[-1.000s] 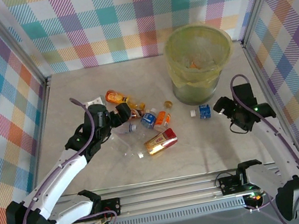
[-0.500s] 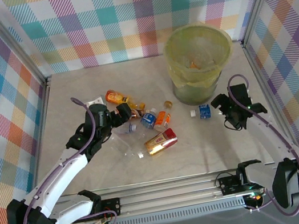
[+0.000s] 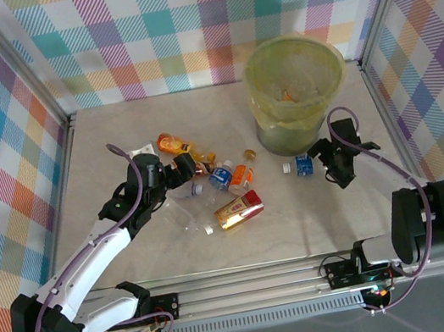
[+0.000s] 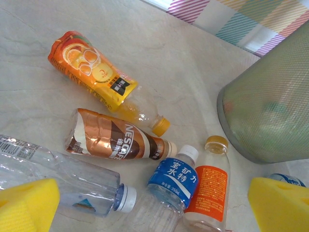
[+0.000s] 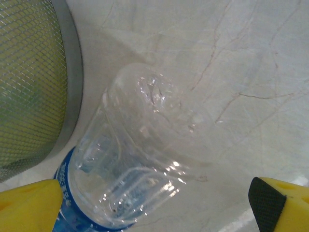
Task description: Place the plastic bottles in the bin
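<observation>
Bin [image 3: 270,119] was lined in translucent yellow-green. Walls [image 3: 180,27] were pastel plaid; surface [image 3: 317,218] was cream, faintly marble-veined. Juice bottle [image 4: 94,72] was orange, coffee bottle [image 4: 116,141] copper-brown, water bottle [image 4: 170,178] blue-labelled with white cap. Pads [image 4: 26,205] were yellow.

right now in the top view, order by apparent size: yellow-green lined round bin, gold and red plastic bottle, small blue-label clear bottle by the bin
1. yellow-green lined round bin
2. gold and red plastic bottle
3. small blue-label clear bottle
</observation>
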Controlling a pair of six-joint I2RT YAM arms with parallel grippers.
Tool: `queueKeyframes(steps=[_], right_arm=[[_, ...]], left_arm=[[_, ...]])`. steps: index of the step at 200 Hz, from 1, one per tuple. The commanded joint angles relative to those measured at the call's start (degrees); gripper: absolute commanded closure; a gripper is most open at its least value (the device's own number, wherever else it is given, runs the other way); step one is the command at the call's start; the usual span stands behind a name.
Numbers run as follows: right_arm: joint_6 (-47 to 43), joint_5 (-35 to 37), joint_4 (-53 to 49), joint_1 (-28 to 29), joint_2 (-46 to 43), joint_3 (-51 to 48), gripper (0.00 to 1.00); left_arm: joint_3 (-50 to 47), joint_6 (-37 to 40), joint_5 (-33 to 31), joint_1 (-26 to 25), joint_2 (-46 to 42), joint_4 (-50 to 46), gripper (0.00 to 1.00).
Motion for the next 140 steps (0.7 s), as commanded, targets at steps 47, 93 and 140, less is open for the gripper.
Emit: queueKeyframes(steps=[47, 93, 140], right_arm=[[0.5, -2.3, 5.6, -1.3, 6.8, 2.5, 0.07], [-0.5, -2.7, 7.0, -2.0, 9.1, 1.4, 0.15], [-2.5, -4.9, 8.0, -3.3, 11.0, 0.5, 0.23]], left_arm=[[0.2, 0.6, 0.1, 0.7, -0.3, 1.0, 0.00], [-0.3, 0.4, -0.3, 0.7, -1.0, 0.6, 0.00], [-0.2, 0.4, -0.7, 0.7, -1.3, 0.3, 0.00]])
